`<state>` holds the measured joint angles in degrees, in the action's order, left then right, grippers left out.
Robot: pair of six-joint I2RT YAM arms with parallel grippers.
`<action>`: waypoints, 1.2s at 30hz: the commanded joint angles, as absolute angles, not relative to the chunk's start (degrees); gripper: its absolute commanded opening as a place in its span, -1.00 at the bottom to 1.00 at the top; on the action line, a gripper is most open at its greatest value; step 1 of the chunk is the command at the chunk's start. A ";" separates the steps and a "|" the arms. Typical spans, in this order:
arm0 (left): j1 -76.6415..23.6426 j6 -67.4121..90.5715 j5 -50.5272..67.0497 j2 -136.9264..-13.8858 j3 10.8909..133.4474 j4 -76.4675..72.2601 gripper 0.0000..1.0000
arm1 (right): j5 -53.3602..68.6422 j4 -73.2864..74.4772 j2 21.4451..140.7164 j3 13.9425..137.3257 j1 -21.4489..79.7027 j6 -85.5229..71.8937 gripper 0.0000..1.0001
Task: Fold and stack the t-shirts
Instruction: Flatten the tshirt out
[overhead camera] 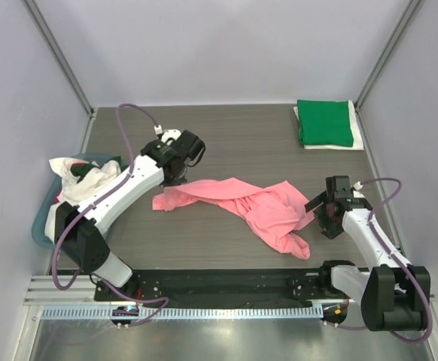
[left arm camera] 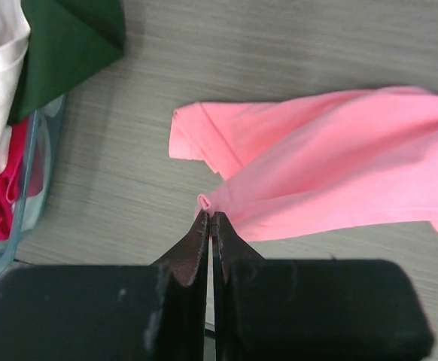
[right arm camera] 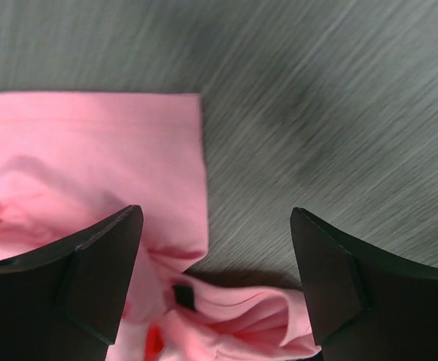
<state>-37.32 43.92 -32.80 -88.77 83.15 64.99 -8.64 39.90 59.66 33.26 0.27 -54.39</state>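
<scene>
Left gripper point(left arm camera: 210, 219) pinches an edge of the salmon-pink t-shirt point(left arm camera: 339, 165); right gripper point(right arm camera: 215, 218) gapes wide above its unreadable dark label point(right arm camera: 183, 297).

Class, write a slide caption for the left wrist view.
Left pincer shut on the pink t-shirt edge, teal tub at left.

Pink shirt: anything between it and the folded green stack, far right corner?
Nothing visible. Only bare table lies between the pink shirt and the folded green shirt. The left pincer is shut on the shirt's left end; the right pincer is open over its right edge.
</scene>
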 commanded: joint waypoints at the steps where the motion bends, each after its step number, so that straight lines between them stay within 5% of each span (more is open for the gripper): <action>1: -36.83 42.89 -32.17 -87.98 81.65 63.20 -1.00 | -10.28 34.81 61.69 32.17 -2.46 -53.18 0.69; 16: -35.60 41.40 -30.76 -87.89 80.25 61.09 -0.99 | -9.05 23.65 77.95 34.89 -3.52 -46.23 0.27; 22: -34.28 41.13 -29.97 -87.28 77.96 59.42 -0.99 | -6.51 20.31 76.03 31.56 -3.52 -44.74 -0.16; 27: -33.40 40.69 -29.27 -87.01 78.57 59.94 -1.00 | -2.99 18.02 75.94 30.24 -3.52 -43.86 -0.94; 36: -32.96 39.64 -31.20 -85.43 88.93 66.17 -1.00 | 4.38 21.62 67.60 39.69 -3.52 -42.10 -0.98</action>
